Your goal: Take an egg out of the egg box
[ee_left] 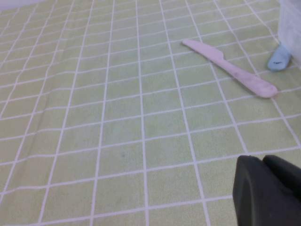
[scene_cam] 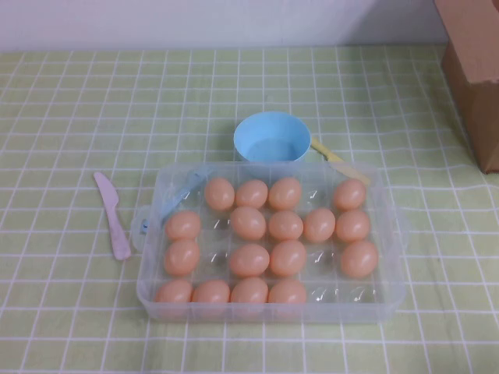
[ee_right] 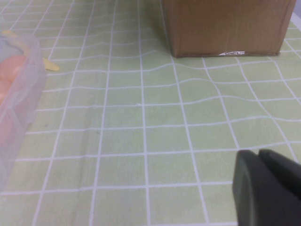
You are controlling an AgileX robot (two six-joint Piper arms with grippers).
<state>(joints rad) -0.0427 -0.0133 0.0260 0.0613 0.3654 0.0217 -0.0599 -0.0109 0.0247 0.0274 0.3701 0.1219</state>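
The clear plastic egg box (scene_cam: 273, 313) sits mid-table with its lid off. It holds several peach-orange eggs (scene_cam: 249, 223), and a few cups are empty. Neither arm shows in the high view. My left gripper (ee_left: 262, 160) is shut and empty over the bare cloth left of the box, whose corner (ee_left: 291, 23) shows in the left wrist view with the handle end of a light-blue plastic knife by it. My right gripper (ee_right: 258, 152) is shut and empty over the cloth right of the box (ee_right: 21, 99). Eggs (ee_right: 11, 70) show blurred through its wall.
A round light-blue bowl (scene_cam: 272, 137) stands just behind the box. A pink plastic knife (scene_cam: 113, 214) lies to its left, also in the left wrist view (ee_left: 230, 68). A yellow utensil (scene_cam: 339, 162) lies behind it. A cardboard box (scene_cam: 475, 78) stands far right (ee_right: 225, 26).
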